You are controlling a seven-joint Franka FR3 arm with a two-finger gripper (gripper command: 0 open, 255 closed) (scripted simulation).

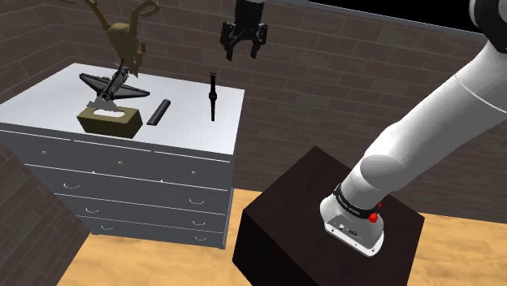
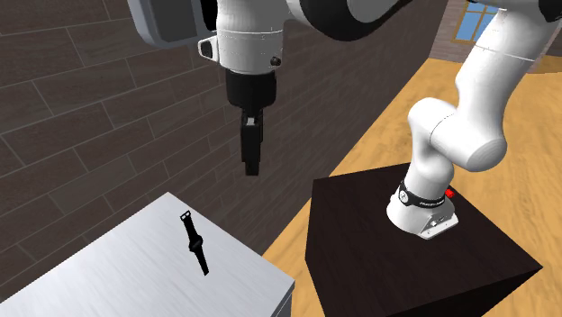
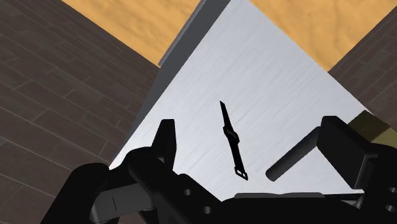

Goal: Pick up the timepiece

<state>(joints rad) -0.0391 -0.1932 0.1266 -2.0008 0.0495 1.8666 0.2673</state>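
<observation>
The timepiece is a slim black wristwatch [image 1: 213, 95] lying flat with its strap stretched out on the pale dresser top [image 1: 183, 114], near that top's right edge in the shoulder view. My black gripper [image 1: 244, 54] hangs open well above it, up against the brick wall and a little to the right of the watch. From the second exterior view the gripper [image 2: 253, 167] points straight down, high over the watch [image 2: 194, 241]. Looking along the hand, the watch [image 3: 231, 135] lies between my spread fingers [image 3: 167, 141], far below and untouched.
A short black cylinder [image 1: 159, 112] lies left of the watch. Further left are an olive box [image 1: 110, 119] with a black model airplane behind it and a bronze-coloured sculpture [image 1: 123, 36]. The dresser has several drawers [image 1: 122, 191]. My dark stand [image 1: 325, 219] sits on the wooden floor.
</observation>
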